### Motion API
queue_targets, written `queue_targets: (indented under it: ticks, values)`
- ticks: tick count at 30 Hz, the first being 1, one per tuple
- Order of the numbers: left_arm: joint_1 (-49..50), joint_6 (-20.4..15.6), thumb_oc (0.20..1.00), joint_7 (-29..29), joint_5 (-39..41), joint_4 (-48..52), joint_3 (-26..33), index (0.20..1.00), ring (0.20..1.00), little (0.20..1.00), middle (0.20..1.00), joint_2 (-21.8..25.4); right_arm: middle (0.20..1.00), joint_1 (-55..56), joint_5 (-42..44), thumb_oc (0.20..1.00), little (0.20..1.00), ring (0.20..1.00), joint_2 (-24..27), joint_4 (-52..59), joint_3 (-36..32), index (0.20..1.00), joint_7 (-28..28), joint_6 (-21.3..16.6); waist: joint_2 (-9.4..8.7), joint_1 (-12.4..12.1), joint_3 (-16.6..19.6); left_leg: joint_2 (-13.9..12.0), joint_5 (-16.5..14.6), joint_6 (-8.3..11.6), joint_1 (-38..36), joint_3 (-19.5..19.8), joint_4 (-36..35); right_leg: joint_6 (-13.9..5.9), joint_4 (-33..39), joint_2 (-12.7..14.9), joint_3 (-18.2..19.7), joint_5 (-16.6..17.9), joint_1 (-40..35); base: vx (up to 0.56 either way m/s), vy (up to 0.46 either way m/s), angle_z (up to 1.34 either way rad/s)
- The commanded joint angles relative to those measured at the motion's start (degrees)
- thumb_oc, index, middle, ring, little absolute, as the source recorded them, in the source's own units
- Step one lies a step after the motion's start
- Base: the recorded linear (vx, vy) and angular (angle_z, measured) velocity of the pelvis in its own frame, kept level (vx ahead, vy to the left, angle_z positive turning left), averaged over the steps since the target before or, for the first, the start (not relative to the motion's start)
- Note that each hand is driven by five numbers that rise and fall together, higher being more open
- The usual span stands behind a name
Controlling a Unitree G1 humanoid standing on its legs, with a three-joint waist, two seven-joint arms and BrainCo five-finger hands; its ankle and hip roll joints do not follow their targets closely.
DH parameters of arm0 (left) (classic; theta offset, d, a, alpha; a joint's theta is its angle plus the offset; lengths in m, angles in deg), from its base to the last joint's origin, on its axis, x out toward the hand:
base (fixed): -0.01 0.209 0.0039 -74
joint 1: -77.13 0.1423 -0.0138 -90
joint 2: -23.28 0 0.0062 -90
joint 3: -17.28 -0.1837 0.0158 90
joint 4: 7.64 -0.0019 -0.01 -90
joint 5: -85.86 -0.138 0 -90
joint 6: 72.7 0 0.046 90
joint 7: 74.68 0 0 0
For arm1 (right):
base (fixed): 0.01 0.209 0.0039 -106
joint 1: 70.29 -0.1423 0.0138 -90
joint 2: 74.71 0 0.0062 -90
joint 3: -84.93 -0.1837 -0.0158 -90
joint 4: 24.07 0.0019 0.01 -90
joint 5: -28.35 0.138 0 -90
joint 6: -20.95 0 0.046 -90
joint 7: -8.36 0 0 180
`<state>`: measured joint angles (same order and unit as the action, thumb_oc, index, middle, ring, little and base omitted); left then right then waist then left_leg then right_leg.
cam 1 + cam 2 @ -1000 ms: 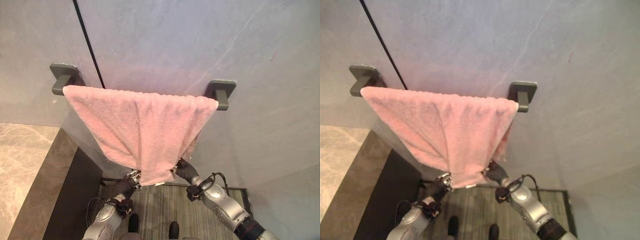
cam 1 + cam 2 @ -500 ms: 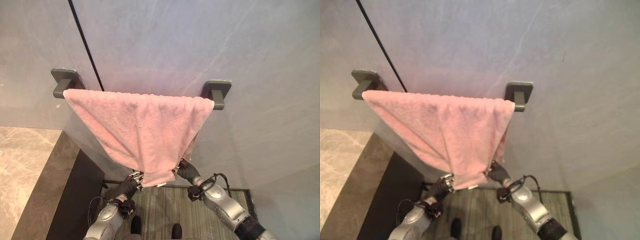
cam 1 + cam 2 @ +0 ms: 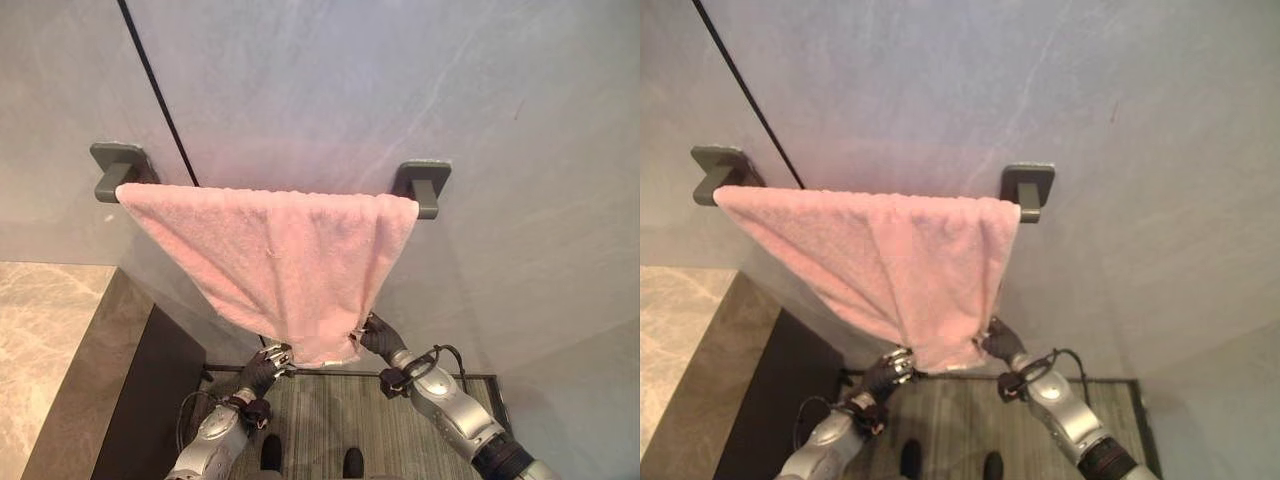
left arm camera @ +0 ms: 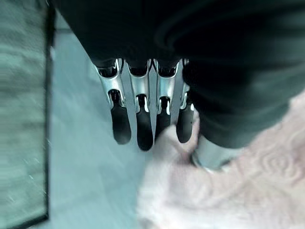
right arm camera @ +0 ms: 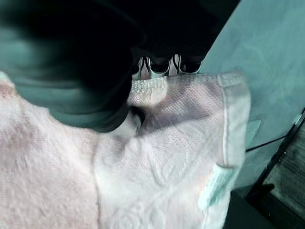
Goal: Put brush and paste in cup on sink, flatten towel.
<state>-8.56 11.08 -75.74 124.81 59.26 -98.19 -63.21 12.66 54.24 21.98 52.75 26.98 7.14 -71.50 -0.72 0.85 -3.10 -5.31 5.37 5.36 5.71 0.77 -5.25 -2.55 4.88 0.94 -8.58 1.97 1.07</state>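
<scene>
1. Pink towel hangs over the wall rail, spread along the rail's edge but gathered to a narrow bunch at its bottom edge
2. Left hand at the lower left corner: fingers straight, thumb pressing cloth
3. Right hand pinches the lower right corner
4. Judgement: soft, light, limp; best held by the bottom corners and drawn apart

The left hand reaches toward the pale wall, its fingers fairly straight. The pink towel lies against the fingertips, bunched just beside the thumb.
</scene>
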Motion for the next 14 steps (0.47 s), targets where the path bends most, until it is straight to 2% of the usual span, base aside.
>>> queue_targets:
  ticks: [1,6,7,8,10,14]
  values:
    - [-2.9,-2.2,1.000,1.0,-8.2,-4.7,-1.0,1.000,1.000,1.000,1.000,1.0,1.000,-0.2,-3.2,1.000,1.000,1.000,-0.6,-2.2,-1.9,1.000,1.4,-2.9,-2.07,-0.1,1.9,-5.2,1.7,3.55,2.0,-1.7,0.2,-7.04,-0.4,7.3,2.6,1.2,0.7,-0.03,0.008,-0.03]
    - [-4.1,-1.8,1.000,1.2,-18.0,-11.8,-1.3,1.000,1.000,1.000,1.000,1.3,1.000,0.0,-5.4,1.000,1.000,1.000,-2.0,-12.6,-3.2,1.000,1.5,-2.7,-1.68,0.3,2.0,-5.2,1.6,3.55,1.8,-2.0,0.2,-7.18,-0.4,7.4,3.0,1.4,0.8,-0.01,0.011,-0.03]
    - [-5.9,-1.8,1.000,3.1,-25.3,-19.0,-0.7,1.000,1.000,1.000,1.000,0.6,1.000,-0.4,-10.0,1.000,1.000,1.000,-2.9,-22.0,-4.0,1.000,2.8,-2.9,-1.45,0.6,2.2,-5.2,1.5,3.54,1.6,-2.2,0.2,-7.27,-0.3,7.4,3.2,1.6,0.9,-0.01,0.033,-0.07]
    - [-6.6,-2.6,1.000,4.1,-27.6,-20.3,-0.9,1.000,1.000,1.000,1.000,0.5,1.000,-1.0,-13.7,1.000,1.000,1.000,-3.0,-25.3,-3.9,1.000,4.0,-3.3,-1.36,0.7,2.3,-5.2,1.4,3.53,1.6,-2.4,0.2,-7.31,-0.2,7.4,3.3,1.7,1.0,-0.02,0.035,-0.08]
    - [-8.2,-1.7,1.000,5.3,-32.0,-28.7,-0.3,1.000,1.000,1.000,1.000,-1.4,1.000,-2.5,-21.2,1.000,1.000,1.000,-3.8,-35.6,-3.1,1.000,5.9,-3.5,-1.09,0.7,2.5,-5.2,1.4,3.54,1.5,-2.7,0.2,-7.33,-0.1,7.5,3.6,1.9,1.2,-0.02,0.029,-0.09]
    - [-11.0,-0.8,1.000,6.5,-35.6,-43.8,3.2,1.000,1.000,1.000,1.000,-4.8,1.000,-3.5,-25.7,1.000,1.000,1.000,-6.8,-53.4,-4.9,1.000,6.1,-2.5,-0.48,1.2,2.9,-5.2,0.9,3.52,0.9,-3.6,0.2,-7.61,0.1,7.9,4.7,2.4,1.8,-0.02,0.036,-0.07]
